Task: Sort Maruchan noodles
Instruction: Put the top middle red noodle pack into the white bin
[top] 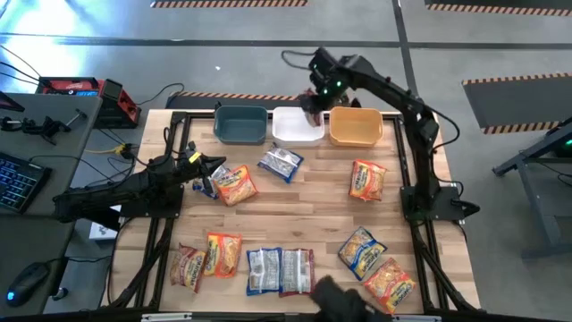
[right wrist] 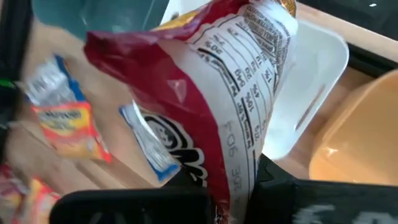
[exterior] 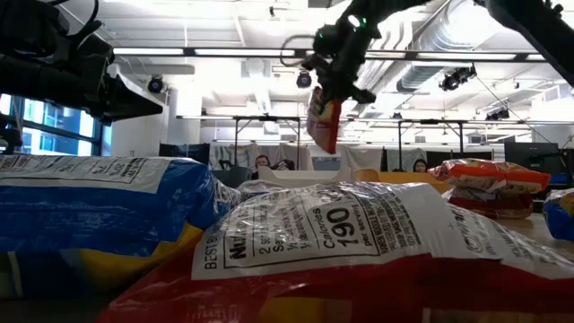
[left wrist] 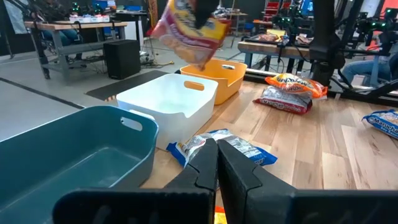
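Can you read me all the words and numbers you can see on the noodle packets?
"Calories 190": on the back of the nearest noodle packet, lying flat in the low view.
Rest of that packet's label: too partial to read for sure.
Nutrition table on the packet held by the right end effector above the white bin: too blurred to read.
All other packets: too small or blurred.

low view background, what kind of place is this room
Probably a robotics lab or workshop: exposed ceiling ducts, workbenches with equipment, hazard-striped floor tape, and a keyboard beside the wooden table.
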